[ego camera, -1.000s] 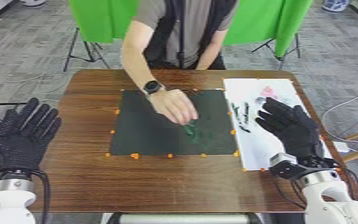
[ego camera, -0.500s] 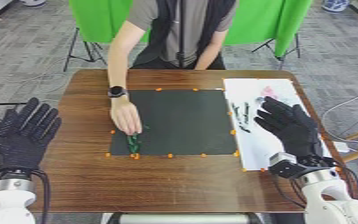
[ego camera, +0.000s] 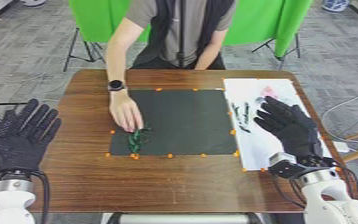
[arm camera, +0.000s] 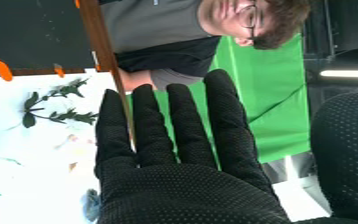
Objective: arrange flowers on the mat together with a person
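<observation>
Now, nearest, both robot hands are keeping their earlier places: the left hand (ego camera: 23,140) is resting at the left with fingers partly spread and empty, and the right hand (ego camera: 291,129) is hovering over the white sheet (ego camera: 255,150), wide open, its thumb standing well apart, holding nothing. Farther on, the green sprig (ego camera: 135,144) is lying on the near left part of the dark mat (ego camera: 189,120); a second ago it was hanging from the person's hand (ego camera: 125,112) near the middle. That hand is now reaching in from the far side, its fingertips meeting the sprig's far end. Leafy stems (ego camera: 245,117) are lying on the sheet, with something pink (ego camera: 269,91) sitting beyond.
</observation>
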Robot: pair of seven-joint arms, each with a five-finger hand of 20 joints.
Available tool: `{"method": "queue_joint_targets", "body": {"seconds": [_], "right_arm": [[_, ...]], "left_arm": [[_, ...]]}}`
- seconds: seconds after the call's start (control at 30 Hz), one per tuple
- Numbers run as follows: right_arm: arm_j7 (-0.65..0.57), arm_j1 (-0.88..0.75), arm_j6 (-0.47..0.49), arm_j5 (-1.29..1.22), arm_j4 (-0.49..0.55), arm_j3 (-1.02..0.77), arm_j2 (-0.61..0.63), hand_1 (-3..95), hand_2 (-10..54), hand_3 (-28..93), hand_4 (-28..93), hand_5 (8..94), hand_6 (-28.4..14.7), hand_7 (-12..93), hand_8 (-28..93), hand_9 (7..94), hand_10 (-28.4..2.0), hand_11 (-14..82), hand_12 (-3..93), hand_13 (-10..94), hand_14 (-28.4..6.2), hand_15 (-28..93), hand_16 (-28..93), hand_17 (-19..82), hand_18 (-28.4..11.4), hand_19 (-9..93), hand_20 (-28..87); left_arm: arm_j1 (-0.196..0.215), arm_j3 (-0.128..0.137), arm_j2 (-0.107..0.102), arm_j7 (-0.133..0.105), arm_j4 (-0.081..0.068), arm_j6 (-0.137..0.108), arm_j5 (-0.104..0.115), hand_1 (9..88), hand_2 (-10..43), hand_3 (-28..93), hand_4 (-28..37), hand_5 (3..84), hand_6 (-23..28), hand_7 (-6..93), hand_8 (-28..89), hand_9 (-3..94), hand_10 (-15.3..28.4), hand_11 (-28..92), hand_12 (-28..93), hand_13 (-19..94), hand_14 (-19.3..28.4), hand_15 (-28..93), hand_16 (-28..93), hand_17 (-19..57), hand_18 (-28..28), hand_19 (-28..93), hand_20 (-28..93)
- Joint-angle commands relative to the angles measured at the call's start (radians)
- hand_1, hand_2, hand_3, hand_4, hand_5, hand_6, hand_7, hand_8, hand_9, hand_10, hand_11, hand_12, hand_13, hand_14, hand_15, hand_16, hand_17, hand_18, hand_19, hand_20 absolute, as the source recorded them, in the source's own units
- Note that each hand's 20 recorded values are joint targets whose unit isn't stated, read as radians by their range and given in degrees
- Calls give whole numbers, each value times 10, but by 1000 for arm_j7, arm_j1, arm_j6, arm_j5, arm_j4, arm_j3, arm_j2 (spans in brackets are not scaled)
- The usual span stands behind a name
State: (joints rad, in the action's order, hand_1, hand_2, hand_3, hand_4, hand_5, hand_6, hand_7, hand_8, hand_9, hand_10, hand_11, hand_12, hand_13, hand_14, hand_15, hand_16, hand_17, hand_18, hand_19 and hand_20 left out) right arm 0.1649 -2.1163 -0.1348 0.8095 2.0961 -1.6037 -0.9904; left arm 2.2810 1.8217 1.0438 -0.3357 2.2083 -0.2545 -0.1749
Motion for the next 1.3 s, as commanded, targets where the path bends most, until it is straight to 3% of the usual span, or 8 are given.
{"method": "queue_joint_targets", "body": {"seconds": [0.03,0.37,0.67,0.77,0.93,1.03,1.13,1.3], "right_arm": [[2,-9,-4,1,4,-5,4,110,114,752,-231,398,-20,166,-99,375,-135,36,136,294,-143,63,244,95,-162,283,136],[31,-27,-125,91,6,-76,58,117,111,756,-230,397,-25,168,-99,367,-143,34,139,295,-142,62,241,100,-157,283,134],[-114,-102,-224,621,21,-197,106,136,68,762,-223,347,-32,164,-97,324,-152,23,146,251,-143,47,241,93,-148,267,124],[-259,-132,-257,859,44,-229,120,149,45,753,-219,332,-39,152,-92,310,-160,17,148,234,-145,42,242,90,-146,267,124],[-745,-107,-254,1424,63,-135,184,185,-39,727,-202,314,-58,127,-75,320,-184,19,155,248,-161,91,235,90,-169,368,140],[-887,-85,-206,1604,51,-86,197,201,-81,723,-222,340,-80,127,-74,356,-189,50,173,266,-163,169,214,99,-175,420,139],[-1010,-33,-186,1701,13,-27,200,245,-95,731,-259,453,-112,133,-81,417,-197,136,213,270,-173,302,203,109,-174,485,144],[-1058,2,-164,1719,-32,-3,188,280,-95,753,-250,508,-115,137,-86,431,-209,153,208,243,-190,338,161,94,-179,510,118]], "left_arm": [[20,0,4,-5,-2,3,4,308,132,711,-283,407,72,200,-119,359,155,190,82,248,141,310,-89,-50,127,334,111],[22,-2,4,-9,0,-6,5,309,132,708,-283,408,73,199,-120,358,154,190,83,247,140,306,-89,-50,127,334,111],[30,3,7,-16,4,-4,6,310,131,709,-283,408,74,197,-119,354,154,189,81,245,138,304,-90,-45,122,329,109],[31,5,7,-16,4,-3,5,311,131,708,-283,408,74,197,-119,354,153,189,81,246,138,304,-90,-45,122,328,109],[31,5,8,-14,4,-1,5,310,131,709,-283,408,74,197,-119,354,154,190,81,245,139,307,-90,-46,122,330,109],[29,4,6,-12,3,-5,9,310,131,708,-283,408,73,197,-119,354,154,190,80,245,139,308,-91,-46,122,330,109],[27,5,2,-11,2,-6,7,311,132,708,-283,408,73,199,-119,353,154,190,80,245,138,307,-92,-46,122,330,109],[23,1,0,-5,-1,-4,6,311,132,707,-283,408,73,201,-120,354,154,191,81,245,138,307,-91,-46,122,331,109]]}}
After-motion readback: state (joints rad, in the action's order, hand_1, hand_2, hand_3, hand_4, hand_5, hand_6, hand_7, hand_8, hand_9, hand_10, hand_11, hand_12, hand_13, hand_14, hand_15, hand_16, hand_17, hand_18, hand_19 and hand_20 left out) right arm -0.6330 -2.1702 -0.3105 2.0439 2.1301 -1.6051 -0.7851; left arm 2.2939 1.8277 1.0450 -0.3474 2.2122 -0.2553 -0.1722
